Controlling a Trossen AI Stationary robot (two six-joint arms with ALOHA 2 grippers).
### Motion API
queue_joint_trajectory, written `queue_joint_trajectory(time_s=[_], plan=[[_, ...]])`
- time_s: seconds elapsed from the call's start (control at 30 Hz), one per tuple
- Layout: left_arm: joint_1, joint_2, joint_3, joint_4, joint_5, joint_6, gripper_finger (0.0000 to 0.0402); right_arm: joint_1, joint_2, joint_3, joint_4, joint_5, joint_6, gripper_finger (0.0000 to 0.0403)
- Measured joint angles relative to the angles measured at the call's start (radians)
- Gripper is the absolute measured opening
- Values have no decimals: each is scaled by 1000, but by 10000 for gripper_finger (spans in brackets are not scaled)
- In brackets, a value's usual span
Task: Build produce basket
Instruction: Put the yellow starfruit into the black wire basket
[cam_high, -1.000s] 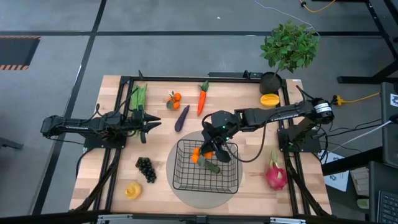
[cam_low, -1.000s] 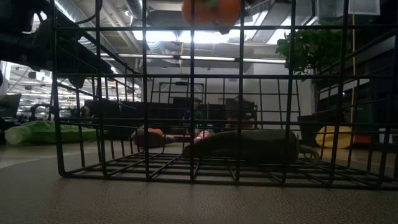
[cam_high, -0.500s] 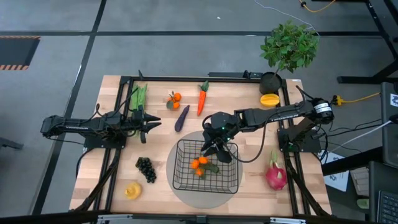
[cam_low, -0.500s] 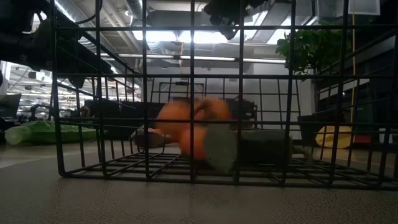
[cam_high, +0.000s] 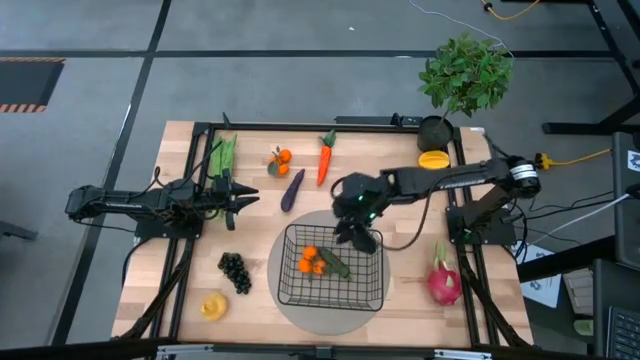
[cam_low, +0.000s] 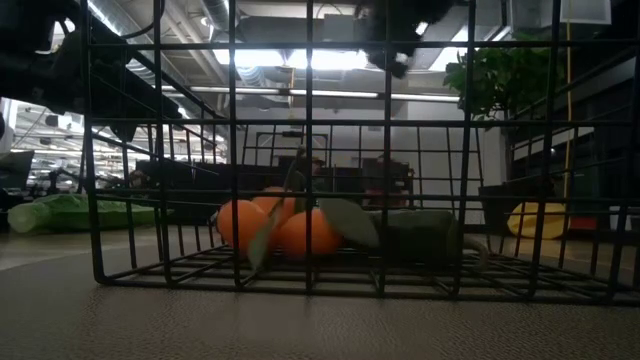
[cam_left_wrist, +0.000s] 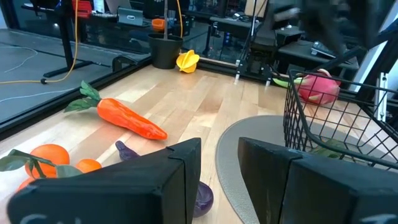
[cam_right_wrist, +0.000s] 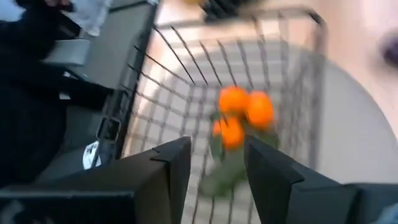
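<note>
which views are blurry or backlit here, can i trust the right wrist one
Right wrist view: motion-blurred, the orange cluster and basket smeared; low view: backlit by ceiling lights, basket wires in silhouette; high view: sharp and evenly lit.

Floor: you see grey concrete (cam_high: 300, 90) crossed by dark lines.
Ceiling: look across the room for bright strip lights (cam_low: 330, 60) and pipes overhead.
Surface: yours is pale wood (cam_high: 390, 150), black-framed.
Plant: potted greenery (cam_high: 465, 75) at your far corner.

- High view: bright, even light, soft short shadows.
- Low view: dim and backlit by ceiling lights at twelve o'clock; the basket (cam_low: 310, 150) shows as silhouette.
- Right wrist view: heavily motion-blurred.
- Left wrist view: near fingers (cam_left_wrist: 124, 186) out of focus.
</note>
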Motion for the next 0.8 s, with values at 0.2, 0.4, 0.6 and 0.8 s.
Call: queue_joint_trajectory(time_s=[0.2, 0.4, 0.6, 0.8], plan=[[0, 0, 0, 0, 0, 1, 98, -72, -136, 0, -262, 147, 87, 137], [0, 0, 0, -1, 0, 0, 98, -104, -270, 0, -502, 584, 187, 137], [0, 0, 0, -3, -1, 1, 98, -105, -303, 1, -721, 1037, 530, 137], [0, 0, 0, -4, -2, 1, 98, -157, -259, -62, -908, 1063, 819, 137]])
